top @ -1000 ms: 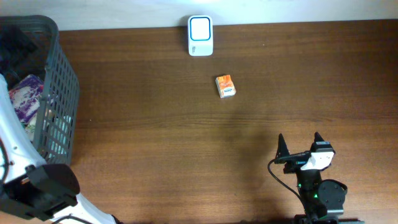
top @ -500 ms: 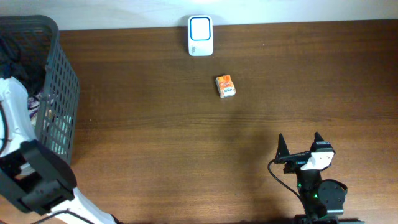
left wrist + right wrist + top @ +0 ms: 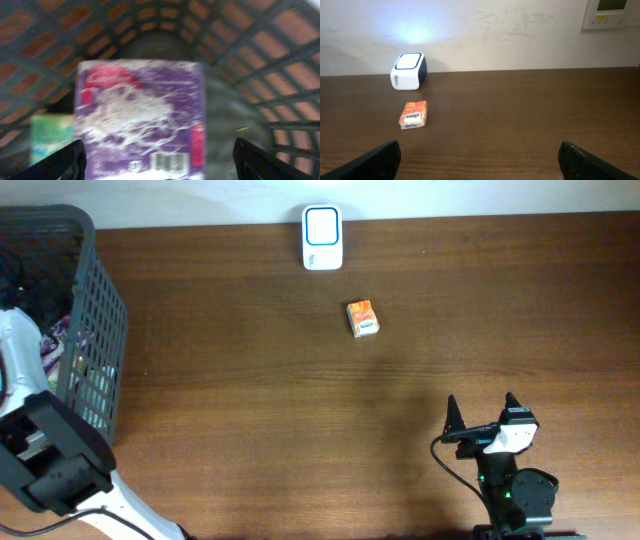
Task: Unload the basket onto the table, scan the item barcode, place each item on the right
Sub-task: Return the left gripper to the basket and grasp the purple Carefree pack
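In the left wrist view a purple packet [image 3: 140, 115] with a red patch and a barcode [image 3: 170, 162] lies blurred on the floor of the grey basket [image 3: 280, 60]. My left gripper [image 3: 160, 164] is open, one finger on each side of the packet's near end. Whether the left finger touches the packet is unclear. From overhead only a purple sliver of the packet [image 3: 52, 332] shows beside the white left arm [image 3: 22, 355]. The white scanner [image 3: 322, 237] stands at the table's far edge. My right gripper [image 3: 483, 412] rests open and empty near the front right.
A small orange tissue pack [image 3: 363, 318] lies on the table just in front of the scanner [image 3: 409, 70]. A green item [image 3: 50, 135] lies left of the purple packet inside the basket [image 3: 100, 310], whose mesh walls close in around the left gripper.
The left arm has swung over and down into the basket, covering most of the purple packet from overhead. The right arm, scanner and orange pack have not moved.
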Action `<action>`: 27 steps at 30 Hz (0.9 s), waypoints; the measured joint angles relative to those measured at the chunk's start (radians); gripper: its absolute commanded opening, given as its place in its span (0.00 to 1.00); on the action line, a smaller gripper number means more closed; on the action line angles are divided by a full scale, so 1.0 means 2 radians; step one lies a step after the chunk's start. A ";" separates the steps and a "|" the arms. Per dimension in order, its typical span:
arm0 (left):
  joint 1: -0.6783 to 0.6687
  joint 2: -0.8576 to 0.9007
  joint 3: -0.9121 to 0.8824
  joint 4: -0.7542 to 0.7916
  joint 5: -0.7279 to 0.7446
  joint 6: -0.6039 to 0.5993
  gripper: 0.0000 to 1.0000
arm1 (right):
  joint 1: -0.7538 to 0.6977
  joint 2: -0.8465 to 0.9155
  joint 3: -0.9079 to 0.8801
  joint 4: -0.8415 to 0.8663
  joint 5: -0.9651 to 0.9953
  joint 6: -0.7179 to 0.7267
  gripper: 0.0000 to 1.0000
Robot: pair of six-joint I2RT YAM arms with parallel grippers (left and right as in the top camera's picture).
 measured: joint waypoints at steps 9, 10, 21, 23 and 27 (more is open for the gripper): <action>-0.038 0.012 0.000 0.015 -0.034 0.000 0.89 | 0.000 0.000 0.000 0.000 0.000 0.000 0.99; -0.037 0.018 0.000 0.014 -0.038 0.000 0.89 | 0.000 0.000 0.000 0.000 0.000 0.000 0.99; -0.030 0.066 0.000 0.003 -0.069 0.003 0.24 | 0.000 0.000 0.000 0.000 0.000 0.000 0.99; -0.029 0.066 0.000 0.003 -0.070 0.006 0.11 | 0.000 0.000 0.000 0.000 0.000 0.000 0.99; -0.029 0.066 0.002 -0.001 -0.072 0.007 0.00 | 0.000 0.000 0.000 0.000 0.000 0.000 0.99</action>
